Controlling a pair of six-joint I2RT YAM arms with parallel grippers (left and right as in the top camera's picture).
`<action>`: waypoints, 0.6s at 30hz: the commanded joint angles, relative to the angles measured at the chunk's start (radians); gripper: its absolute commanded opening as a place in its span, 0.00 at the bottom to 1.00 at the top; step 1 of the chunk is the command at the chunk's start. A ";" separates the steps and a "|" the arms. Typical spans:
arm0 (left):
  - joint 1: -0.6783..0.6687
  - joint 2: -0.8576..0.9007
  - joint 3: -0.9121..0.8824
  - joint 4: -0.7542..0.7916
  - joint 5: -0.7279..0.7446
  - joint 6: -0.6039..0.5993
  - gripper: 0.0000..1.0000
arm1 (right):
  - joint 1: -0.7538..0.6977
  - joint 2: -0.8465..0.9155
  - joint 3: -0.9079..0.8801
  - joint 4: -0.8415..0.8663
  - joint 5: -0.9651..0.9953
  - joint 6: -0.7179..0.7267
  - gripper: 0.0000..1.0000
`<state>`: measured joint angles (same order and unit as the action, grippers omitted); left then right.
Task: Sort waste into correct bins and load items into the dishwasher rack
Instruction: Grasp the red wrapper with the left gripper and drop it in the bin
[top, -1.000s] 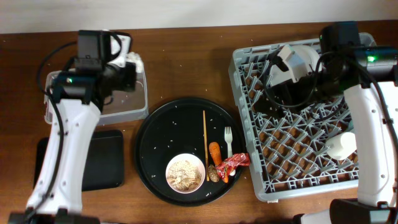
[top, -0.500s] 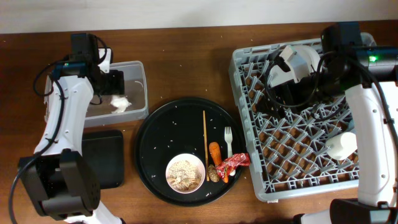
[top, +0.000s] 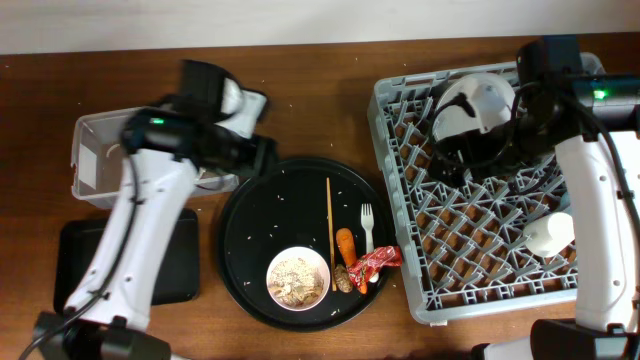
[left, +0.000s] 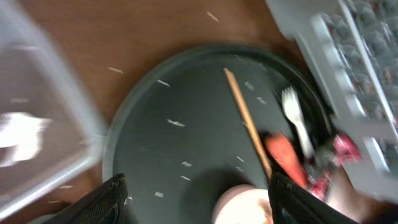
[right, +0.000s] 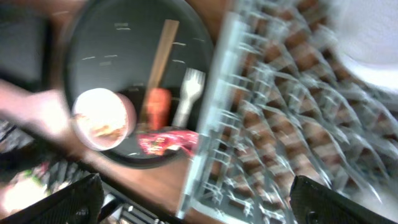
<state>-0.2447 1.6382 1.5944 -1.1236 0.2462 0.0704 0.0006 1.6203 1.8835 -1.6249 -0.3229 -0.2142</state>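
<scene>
My left gripper (top: 256, 156) hangs open and empty over the upper left rim of the round black tray (top: 250, 250). A white tissue (left: 22, 134) lies in the clear tub (top: 92, 122). On the round tray are a chopstick (top: 329, 215), a white fork (top: 367, 226), a carrot piece (top: 346, 242), a red wrapper (top: 376, 261), a brown lump (top: 342, 281) and a white bowl (top: 297, 277) of rice scraps. My right gripper (top: 452, 158) stands open over the grey rack (top: 400, 200), below a white dish (top: 480, 100). A pale cup (top: 550, 235) lies in the rack.
The flat black tray (top: 175, 265) lies at the front left, below the tub. Rice grains are scattered over the round tray. The rack's left wall stands close to the round tray's right rim.
My left gripper opened over the clear tub and let the tissue drop in, then swung right to the round tray. The right arm has barely moved.
</scene>
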 joint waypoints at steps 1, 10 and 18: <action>-0.117 0.052 -0.033 -0.029 0.039 -0.045 0.72 | -0.103 -0.010 0.018 -0.012 0.270 0.235 0.98; -0.394 0.180 -0.063 -0.029 0.066 -0.020 0.76 | -0.373 -0.010 0.016 -0.019 0.139 0.271 0.98; -0.567 0.364 -0.063 -0.029 0.020 -0.021 0.75 | -0.373 -0.010 0.015 -0.018 0.139 0.272 0.98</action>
<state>-0.7677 1.9408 1.5406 -1.1488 0.2939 0.0380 -0.3725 1.6203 1.8835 -1.6424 -0.1707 0.0494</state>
